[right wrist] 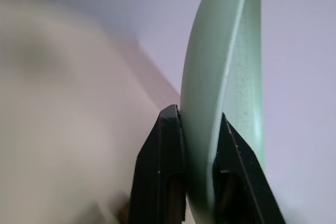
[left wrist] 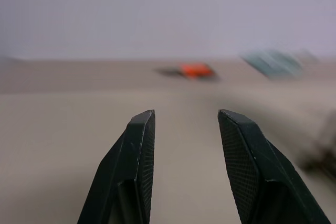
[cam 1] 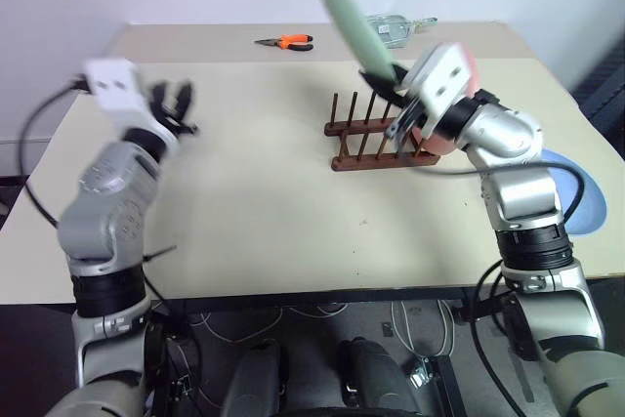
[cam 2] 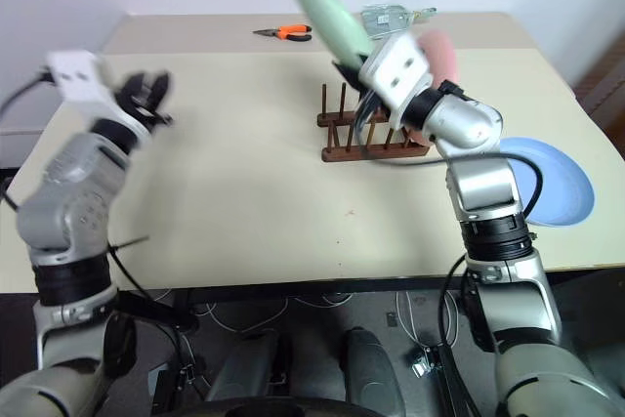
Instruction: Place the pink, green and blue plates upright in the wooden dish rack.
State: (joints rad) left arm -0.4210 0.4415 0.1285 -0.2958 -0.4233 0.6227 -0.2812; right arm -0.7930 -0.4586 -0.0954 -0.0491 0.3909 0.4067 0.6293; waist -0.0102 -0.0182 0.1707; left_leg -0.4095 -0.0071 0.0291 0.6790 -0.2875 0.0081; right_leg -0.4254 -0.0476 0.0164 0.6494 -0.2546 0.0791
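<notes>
Gripping the green plate (cam 1: 350,19) by its lower rim, my right gripper (cam 1: 389,77) sat in the upper middle of the head views, just above the wooden dish rack (cam 1: 376,136). I saw the plate raised on edge, tilted toward the upper left of the frame, clear of the rack's pegs. In the right wrist view the two black fingers (right wrist: 163,166) were pressed against both faces of the plate rim, closed on it.

The rack stood right of centre on the beige table (cam 1: 254,202). The pink plate (cam 2: 439,51) showed behind my right wrist at the rack's right end, mostly hidden by the arm; I could not tell whether it sat between the pegs. The blue plate (cam 2: 562,183) lay flat near the table's right edge, partly behind my right forearm.

My left gripper (cam 1: 176,109) was at the upper left of the frame, above bare table and well apart from the rack. The left wrist view showed its fingers (left wrist: 136,171) parted, with nothing between them.

Orange-handled pliers (cam 1: 288,42) lay at the far edge, top centre, and a clear plastic item (cam 1: 391,26) lay just right of them, behind the green plate
</notes>
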